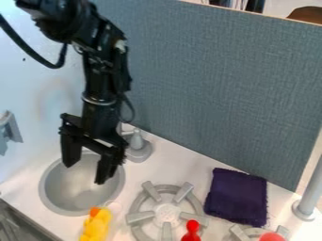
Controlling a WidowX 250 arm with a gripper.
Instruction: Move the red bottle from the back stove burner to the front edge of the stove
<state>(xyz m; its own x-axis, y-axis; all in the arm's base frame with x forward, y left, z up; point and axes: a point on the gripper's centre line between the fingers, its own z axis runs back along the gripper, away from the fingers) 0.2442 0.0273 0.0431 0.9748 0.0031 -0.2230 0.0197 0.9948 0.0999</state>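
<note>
A black robot gripper (87, 172) hung, fingers pointing down, over the round gray sink (78, 200) in a white countertop (179, 162). Its two fingers were spread wide, with nothing between them. The gray faucet (137, 144) stood at the sink's back right edge. Just in front of the sink, toward its right, was a yellow toy (94, 229) with an orange tip. To the right of the sink was a gray stove burner (141, 217), with a red object (192, 231) at its front right side. Farther right of the sink, beyond that burner, lay a dark purple cloth (236, 197). A blue-gray panel (220, 84) rose behind the sink.
</note>
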